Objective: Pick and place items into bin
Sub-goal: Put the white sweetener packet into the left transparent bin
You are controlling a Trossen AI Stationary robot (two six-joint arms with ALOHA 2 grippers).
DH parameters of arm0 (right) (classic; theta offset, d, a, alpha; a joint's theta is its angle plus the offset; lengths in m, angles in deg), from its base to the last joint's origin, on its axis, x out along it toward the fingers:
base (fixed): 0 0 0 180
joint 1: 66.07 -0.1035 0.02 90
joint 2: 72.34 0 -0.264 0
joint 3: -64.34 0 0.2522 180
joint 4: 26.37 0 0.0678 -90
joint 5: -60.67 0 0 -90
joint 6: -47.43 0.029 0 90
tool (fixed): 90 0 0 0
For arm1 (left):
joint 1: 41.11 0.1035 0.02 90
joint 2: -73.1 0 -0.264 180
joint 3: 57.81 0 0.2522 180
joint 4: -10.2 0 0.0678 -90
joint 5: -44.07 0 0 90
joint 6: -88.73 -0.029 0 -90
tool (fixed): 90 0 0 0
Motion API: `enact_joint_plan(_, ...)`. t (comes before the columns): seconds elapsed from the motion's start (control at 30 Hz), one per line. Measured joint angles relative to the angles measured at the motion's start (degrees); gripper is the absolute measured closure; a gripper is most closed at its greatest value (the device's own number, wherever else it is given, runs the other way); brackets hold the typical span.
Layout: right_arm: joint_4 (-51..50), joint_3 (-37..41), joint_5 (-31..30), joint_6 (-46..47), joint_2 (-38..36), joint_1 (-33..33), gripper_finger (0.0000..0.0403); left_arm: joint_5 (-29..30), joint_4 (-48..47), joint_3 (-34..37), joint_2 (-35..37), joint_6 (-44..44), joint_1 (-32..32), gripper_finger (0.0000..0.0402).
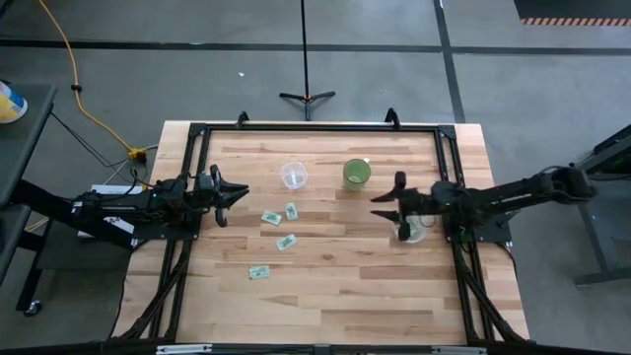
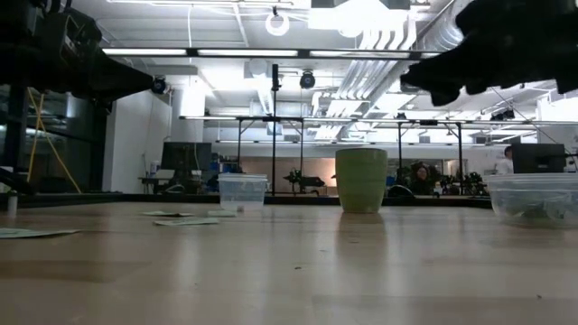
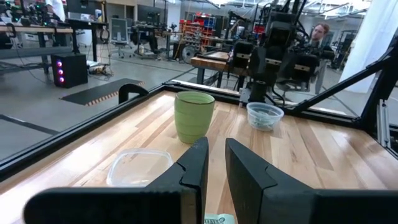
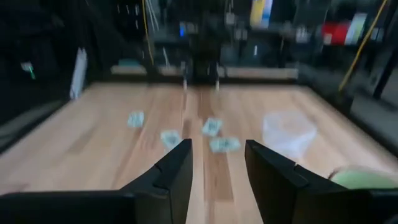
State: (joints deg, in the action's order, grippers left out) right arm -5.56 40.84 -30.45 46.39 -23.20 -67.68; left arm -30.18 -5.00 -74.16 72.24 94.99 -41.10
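Several small pale green and white packets lie flat on the wood near the table's middle: one pair (image 1: 281, 214), one (image 1: 286, 241) and one (image 1: 259, 271); the right wrist view shows them (image 4: 212, 127) ahead of its fingers. My left gripper (image 1: 235, 193) (image 3: 216, 155) hovers left of them, open by a narrow gap and empty. My right gripper (image 1: 385, 205) (image 4: 217, 155) hangs above the table to their right, open and empty. A shallow clear bowl (image 1: 412, 231) (image 3: 264, 116) with pale green pieces inside stands below the right arm.
A green cup (image 1: 357, 174) (image 2: 360, 180) and a small clear tub (image 1: 294, 176) (image 2: 242, 191) stand toward the far edge. A black frame (image 1: 315, 126) rims the table. Bare wood lies toward the near edge. People sit in the room beyond.
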Motion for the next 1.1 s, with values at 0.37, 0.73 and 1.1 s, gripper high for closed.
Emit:
enact_joint_plan(0.37, 1.75, 9.11, -12.53, -1.86, -16.49, -0.28, 0.0264, 0.07, 1.07, 0.00, 0.00, -5.16, -0.02, 0.0309)
enact_joint_plan(0.73, -2.18, 9.17, -15.26, -5.36, -21.13, -0.26, 0.0263, 4.02, 2.25, 0.00, 0.00, -6.52, 0.00, 0.0309)
enact_joint_plan(1.1, -2.19, 9.20, -15.79, -5.46, -21.13, -0.26, 0.0263, 8.25, 6.14, 0.02, -0.04, 0.37, -0.01, 0.0191)
